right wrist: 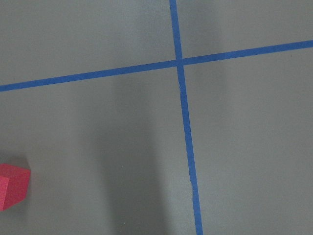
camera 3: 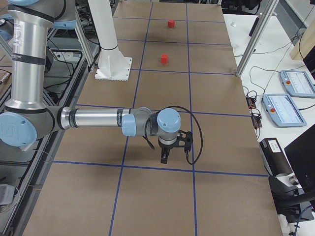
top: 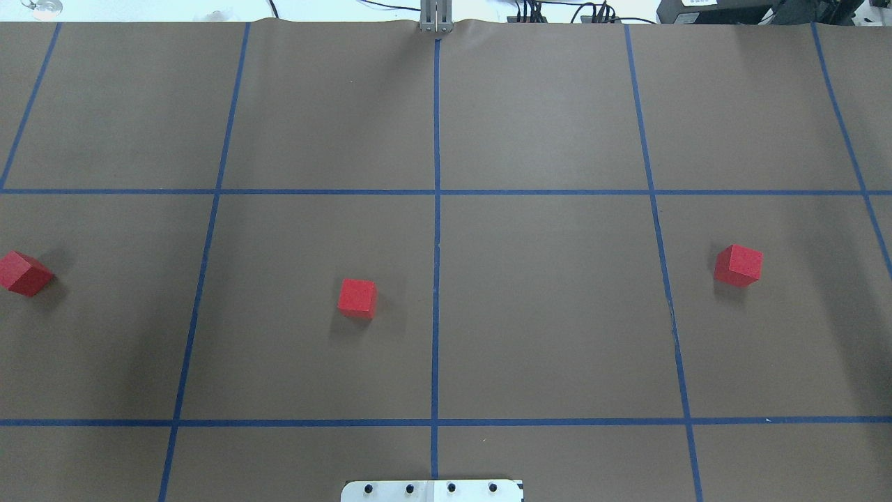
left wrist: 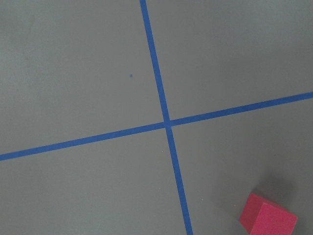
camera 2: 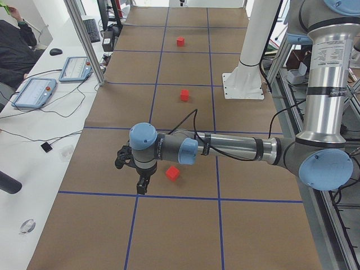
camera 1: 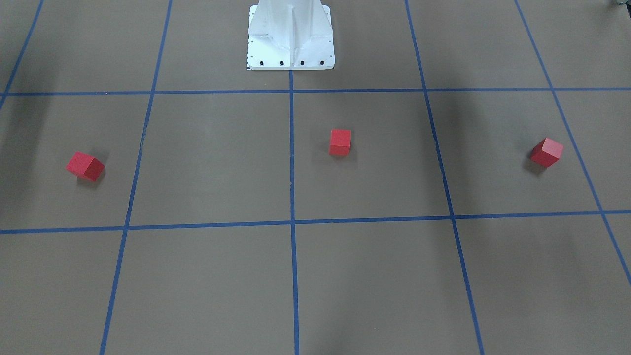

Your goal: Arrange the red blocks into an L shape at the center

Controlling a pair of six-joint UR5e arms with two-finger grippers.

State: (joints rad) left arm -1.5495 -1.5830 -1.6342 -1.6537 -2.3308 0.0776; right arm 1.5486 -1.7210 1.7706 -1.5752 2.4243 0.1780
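Three red blocks lie far apart on the brown floor: one at the left edge [top: 24, 273], one left of the middle line [top: 357, 298], one at the right [top: 738, 265]. The front view shows them too [camera 1: 85, 166] [camera 1: 339, 142] [camera 1: 547, 152]. The center [top: 446, 202] holds no block. My left gripper [camera 2: 140, 185] hangs just beside the left block [camera 2: 172, 173]. My right gripper [camera 3: 164, 157] hangs high; the arm hides the right block there. Each wrist view shows one block [left wrist: 268, 220] [right wrist: 12, 186] but no fingers. I cannot tell if either gripper is open.
The white robot base [camera 1: 291, 44] stands at the table's near edge on the middle line. Blue tape lines [top: 436, 104] grid the floor. Tablets [camera 2: 34, 93] [camera 3: 288, 109] and cables lie on the side benches, with aluminium posts [camera 2: 84, 42] [camera 3: 253, 39].
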